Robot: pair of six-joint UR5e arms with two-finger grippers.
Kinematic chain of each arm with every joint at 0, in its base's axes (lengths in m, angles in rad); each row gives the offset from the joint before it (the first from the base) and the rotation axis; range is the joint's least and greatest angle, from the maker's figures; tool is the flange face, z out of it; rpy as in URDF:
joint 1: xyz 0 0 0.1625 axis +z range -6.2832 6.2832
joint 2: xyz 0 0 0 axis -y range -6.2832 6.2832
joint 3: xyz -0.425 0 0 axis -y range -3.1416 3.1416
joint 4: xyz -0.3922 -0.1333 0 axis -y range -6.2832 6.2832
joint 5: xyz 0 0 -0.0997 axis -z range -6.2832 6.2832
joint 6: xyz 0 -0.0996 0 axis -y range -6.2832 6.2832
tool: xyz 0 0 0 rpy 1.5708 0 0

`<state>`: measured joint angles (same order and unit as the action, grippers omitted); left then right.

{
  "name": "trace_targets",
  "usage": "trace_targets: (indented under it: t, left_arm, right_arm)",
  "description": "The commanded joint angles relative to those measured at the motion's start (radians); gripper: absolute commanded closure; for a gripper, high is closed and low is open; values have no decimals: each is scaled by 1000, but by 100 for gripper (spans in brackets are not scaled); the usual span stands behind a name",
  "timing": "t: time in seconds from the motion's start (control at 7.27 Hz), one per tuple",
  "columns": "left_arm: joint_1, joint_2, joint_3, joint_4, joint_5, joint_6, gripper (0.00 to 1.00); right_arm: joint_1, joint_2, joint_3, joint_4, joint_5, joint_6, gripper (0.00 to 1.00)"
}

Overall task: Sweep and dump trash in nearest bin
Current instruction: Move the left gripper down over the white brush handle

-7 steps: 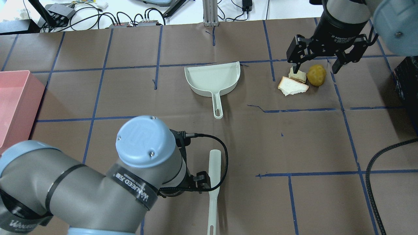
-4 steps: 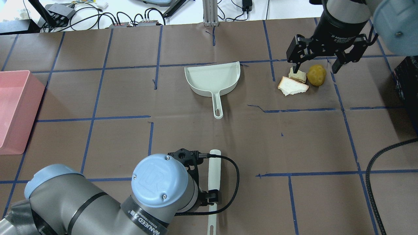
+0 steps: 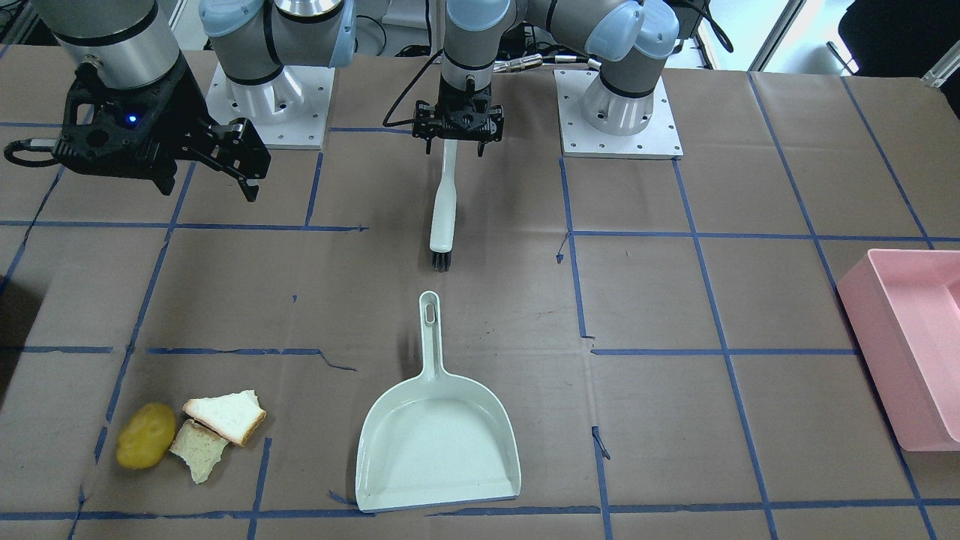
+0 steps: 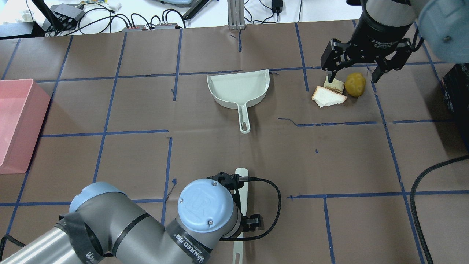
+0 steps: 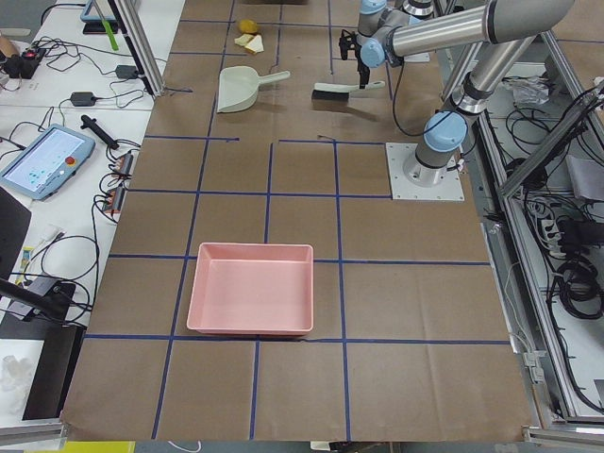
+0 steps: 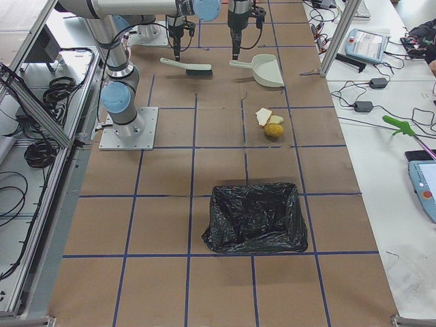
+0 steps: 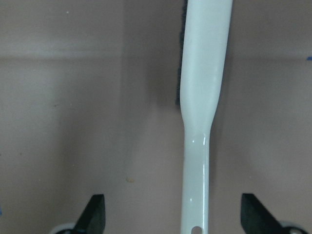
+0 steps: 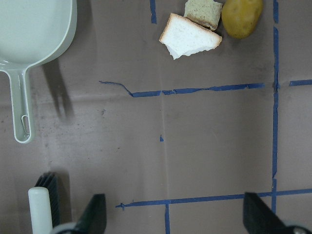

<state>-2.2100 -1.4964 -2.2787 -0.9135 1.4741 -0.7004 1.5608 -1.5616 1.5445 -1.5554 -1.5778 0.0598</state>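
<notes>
The left gripper hangs over the brush handle, jaws spread either side; best to drop straight and close squarely mid-handle. The right gripper hovers, jaws spread. Potato and bread pieces lie together on the table, near the dustpan.

left arm: grey tube, pale-blue caps, 2 screws, black band with white lettering | cable: black, looped | left end effector, right end effector: black, 2 fingers each
</notes>
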Motion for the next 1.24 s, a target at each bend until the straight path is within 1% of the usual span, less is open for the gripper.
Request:
trace_targets:
  t: [0.0, 0.14, 0.28, 0.41, 0.55, 1.1]
  left_arm:
    - [-51, -3, -10, 50, 23, -47, 2]
    - [-68, 1, -36, 61, 69, -48, 3]
    - [-79, -1, -77, 144, 84, -50, 3]
    - [-79, 1, -126, 257, 84, -42, 3]
    - [-79, -21, -151, 331, 83, -40, 3]
    - [-80, -24, -177, 340, 72, -37, 15]
  right_arm:
    - [-1, 0, 0, 0, 1, 0, 0]
    - [-1, 0, 0, 0, 1, 0, 0]
    - [1, 0, 0, 0, 2, 0, 0]
    - [-1, 0, 0, 0, 2, 0, 0]
    - [-1, 0, 0, 0, 2, 0, 0]
    - [-1, 0, 0, -5, 1, -12, 0]
